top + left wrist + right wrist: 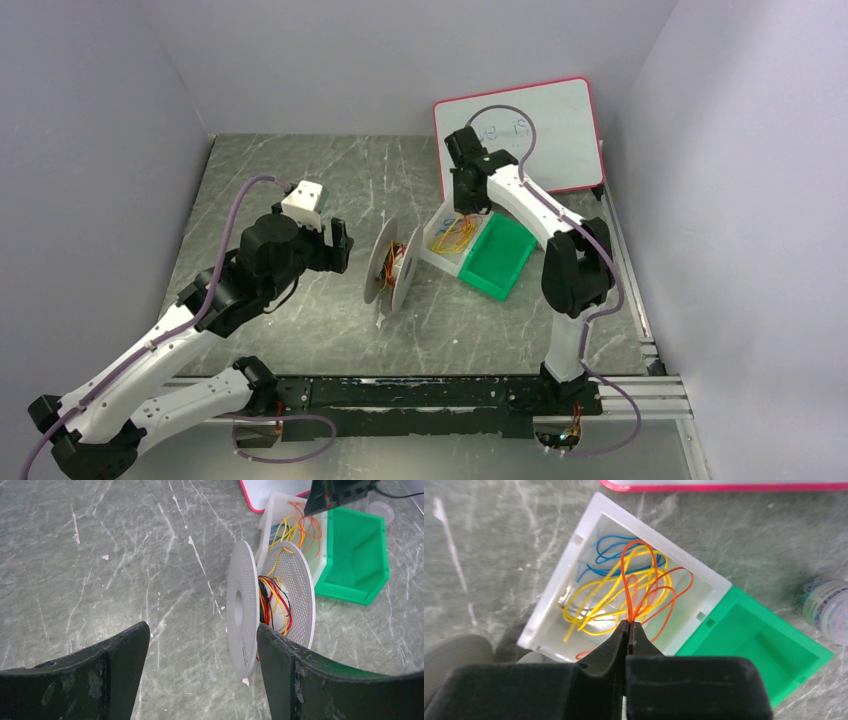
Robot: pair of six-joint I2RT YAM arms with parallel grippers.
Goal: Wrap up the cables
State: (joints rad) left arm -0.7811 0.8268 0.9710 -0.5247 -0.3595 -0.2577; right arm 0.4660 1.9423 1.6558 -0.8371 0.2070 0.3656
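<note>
Marble tabletop (300,335); right tool (629,624) pinching orange cable (625,587) over white box (555,580); left tool (202,627) spread.

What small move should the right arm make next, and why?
Probably lift straight up: the right gripper is shut on the orange wire, whose loops lie in the white tray among yellow wires and blue wires. Raising should pull it free.

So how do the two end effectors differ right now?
The left end effector is open and empty, near the spool; the right end effector is shut, pinching the orange cable over the white tray. Both have black fingers.
</note>
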